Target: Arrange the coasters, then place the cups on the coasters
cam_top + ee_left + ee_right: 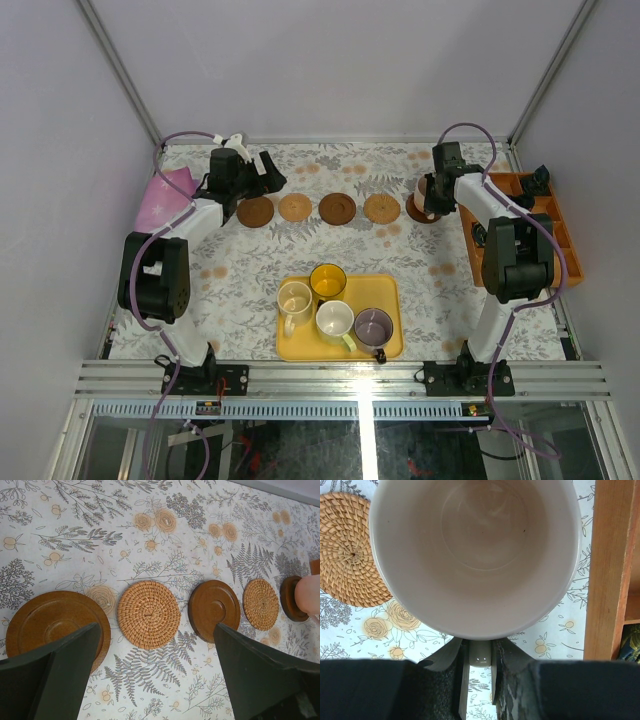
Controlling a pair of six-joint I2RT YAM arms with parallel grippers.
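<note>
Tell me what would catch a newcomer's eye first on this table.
A neat row of five round coasters, alternating dark wood and woven straw, runs across the far side of the flowery table. At its right end, the right arm's jaws pinch the handle of a pink cup by the last one. Towards the near edge, a yellow tray carries four more cups.

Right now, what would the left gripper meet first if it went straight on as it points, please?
Probably the woven coaster second from the row's left end, or the cloth beside it: the open left gripper slants down to the right, toward the floral cloth. Depth is unclear.
</note>
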